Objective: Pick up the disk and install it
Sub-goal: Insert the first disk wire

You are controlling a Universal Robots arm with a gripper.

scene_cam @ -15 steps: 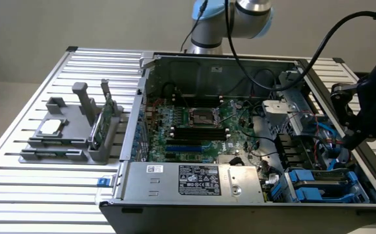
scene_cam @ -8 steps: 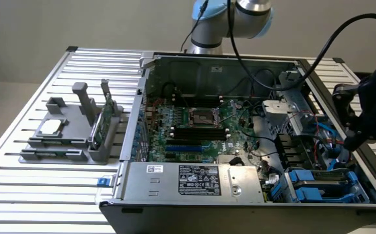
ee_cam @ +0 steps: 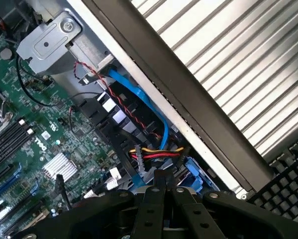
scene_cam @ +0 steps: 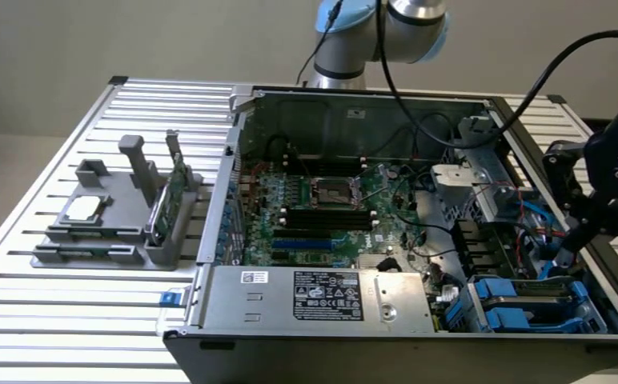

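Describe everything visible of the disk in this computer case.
The disk is a flat grey metal slab in a bright blue plastic carrier. It lies in the bay at the computer case's corner, at the exterior view's lower right. The shut hand hangs just above; contact cannot be told.

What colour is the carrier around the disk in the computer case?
Bright blue; the carrier shows best in the exterior view.

Slatted metal table (scene_cam: 74,320), computer case (scene_cam: 395,352), grey holder (scene_cam: 127,232)
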